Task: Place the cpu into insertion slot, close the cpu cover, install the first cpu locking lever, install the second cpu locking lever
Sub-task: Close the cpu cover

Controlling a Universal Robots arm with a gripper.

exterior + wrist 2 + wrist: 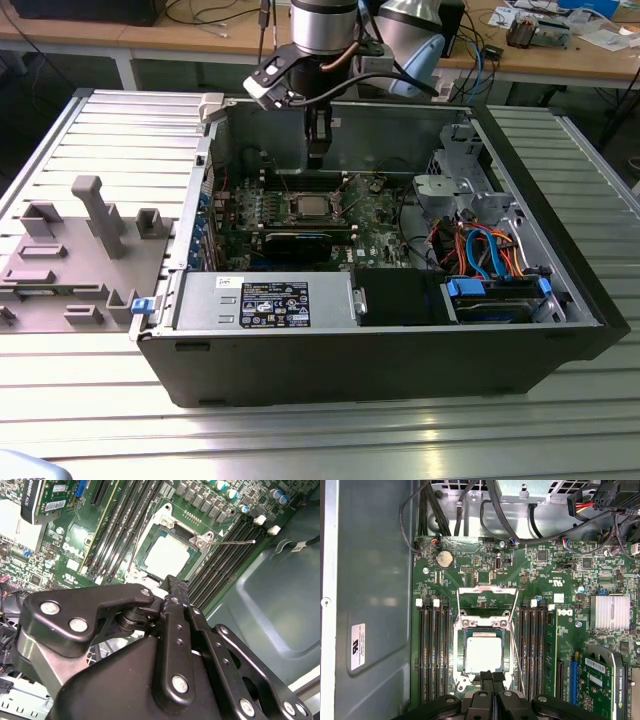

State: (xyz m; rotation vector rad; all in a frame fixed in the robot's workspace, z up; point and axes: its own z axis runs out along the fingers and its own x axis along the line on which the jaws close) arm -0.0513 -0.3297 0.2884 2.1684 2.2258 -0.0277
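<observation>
Cpu [481,652] lies flat in the insertion slot [460,635], silver top bare. Big to small, we see an open pc case [400,350] on a ribbed metal table [300,440], w/ a grey fixture block [80,250] on the exterior view's left. Inside is the green motherboard [540,570], slot set btw. two banks of black memory slots [432,650]. The cpu cover [485,591] looks tipped up at the slot's edge nearest the coin battery [444,558], off the chip. A thin wire lever [516,652] angles out beside the slot. The gripper [492,676] hangs well above the slot, fingers pressed together, holding nothing. It doesn't touch the board.
</observation>
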